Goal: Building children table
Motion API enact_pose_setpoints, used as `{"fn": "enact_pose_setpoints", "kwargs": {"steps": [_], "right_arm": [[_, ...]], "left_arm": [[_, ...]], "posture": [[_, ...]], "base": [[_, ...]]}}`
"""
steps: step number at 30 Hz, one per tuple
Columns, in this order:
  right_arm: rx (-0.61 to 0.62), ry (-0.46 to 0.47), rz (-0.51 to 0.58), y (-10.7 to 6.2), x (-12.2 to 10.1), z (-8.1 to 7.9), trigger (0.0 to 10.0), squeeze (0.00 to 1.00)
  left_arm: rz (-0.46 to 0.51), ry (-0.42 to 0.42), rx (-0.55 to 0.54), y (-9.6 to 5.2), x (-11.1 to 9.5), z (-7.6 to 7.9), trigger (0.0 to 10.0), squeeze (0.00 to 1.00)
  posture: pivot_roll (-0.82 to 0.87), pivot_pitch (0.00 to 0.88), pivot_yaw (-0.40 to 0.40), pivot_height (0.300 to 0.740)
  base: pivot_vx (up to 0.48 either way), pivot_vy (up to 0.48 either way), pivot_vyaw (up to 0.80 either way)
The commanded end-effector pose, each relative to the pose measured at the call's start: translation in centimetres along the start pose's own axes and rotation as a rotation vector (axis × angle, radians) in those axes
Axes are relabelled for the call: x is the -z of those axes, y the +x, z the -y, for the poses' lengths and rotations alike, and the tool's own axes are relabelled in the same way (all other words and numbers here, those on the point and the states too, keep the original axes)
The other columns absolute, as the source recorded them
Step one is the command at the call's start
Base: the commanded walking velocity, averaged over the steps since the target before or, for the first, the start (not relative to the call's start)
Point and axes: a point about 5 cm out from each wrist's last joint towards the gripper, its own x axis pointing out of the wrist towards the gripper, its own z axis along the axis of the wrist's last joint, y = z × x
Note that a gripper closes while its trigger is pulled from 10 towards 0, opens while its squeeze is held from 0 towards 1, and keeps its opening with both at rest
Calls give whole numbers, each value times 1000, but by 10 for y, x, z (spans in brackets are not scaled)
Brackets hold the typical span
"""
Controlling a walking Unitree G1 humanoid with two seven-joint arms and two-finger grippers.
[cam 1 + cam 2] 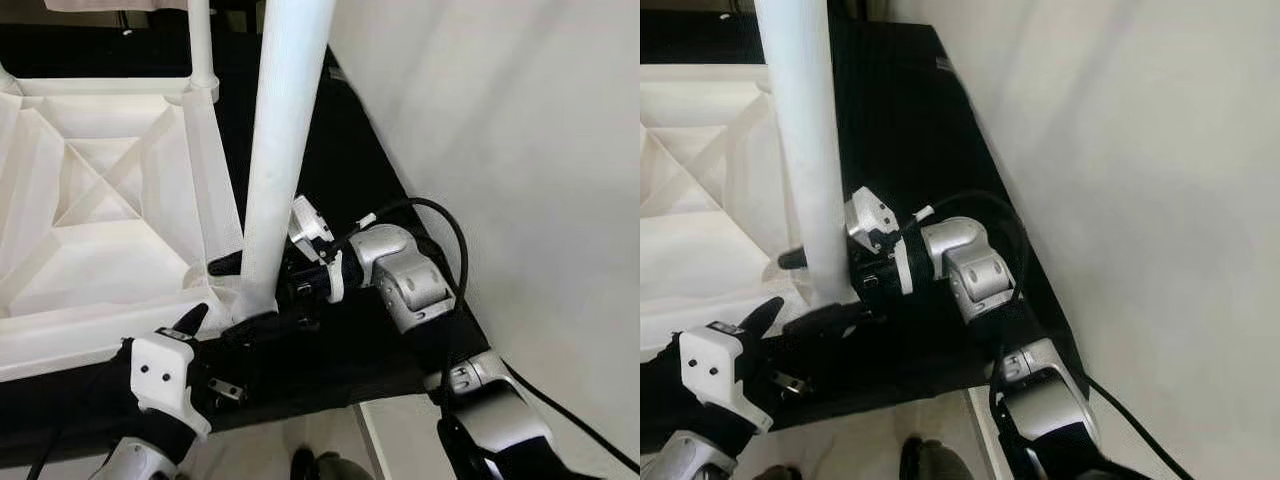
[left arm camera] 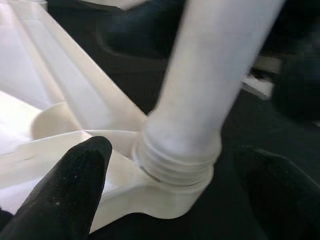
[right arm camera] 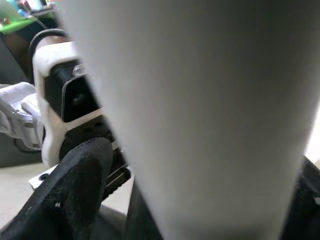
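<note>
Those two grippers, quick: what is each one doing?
Left gripper: open, fingers either side of the table leg's base.
Right gripper: open around the table leg.

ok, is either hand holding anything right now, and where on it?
The right hand is open around the white table leg low down, just above its threaded end at the tabletop's corner socket. The left hand sits open beside that socket, holding nothing.

head pair: downward; wrists: close on table leg
</note>
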Motion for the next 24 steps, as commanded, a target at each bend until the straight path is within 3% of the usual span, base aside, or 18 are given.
{"fn": "enact_pose_setpoints", "kwargs": {"steps": [1,2,3,10,18,23,24], "right_arm": [[-28,-13,-3,3,-1,1,10000,0],[-50,-12,0,5,-5,4,9216,0],[-73,-11,5,6,-8,7,0,0],[-111,10,-6,2,-7,7,0,0],[-56,6,0,-10,-2,13,0,0],[96,4,33,-23,5,15,0,0],[255,74,72,-24,18,10,0,0]], "left_arm": [[-25,-9,-2,-2,4,3,10000,0],[-25,-10,-2,-2,4,4,10000,0],[-25,-11,-4,-2,4,5,10000,0],[-25,-14,-3,-3,4,6,10000,0],[-27,-16,2,-3,6,6,10000,0],[-27,-16,2,-3,6,7,10000,0],[-26,-16,1,-4,6,7,10000,0]], "posture": [[54,202,-205,740],[58,204,-208,740],[60,204,-210,740],[59,202,-208,740],[49,191,-202,740],[35,186,-212,740],[22,189,-219,740]], "base": [[0,0,0],[0,0,0],[0,0,0],[0,0,0],[0,0,0],[0,0,0],[0,0,0]]}}
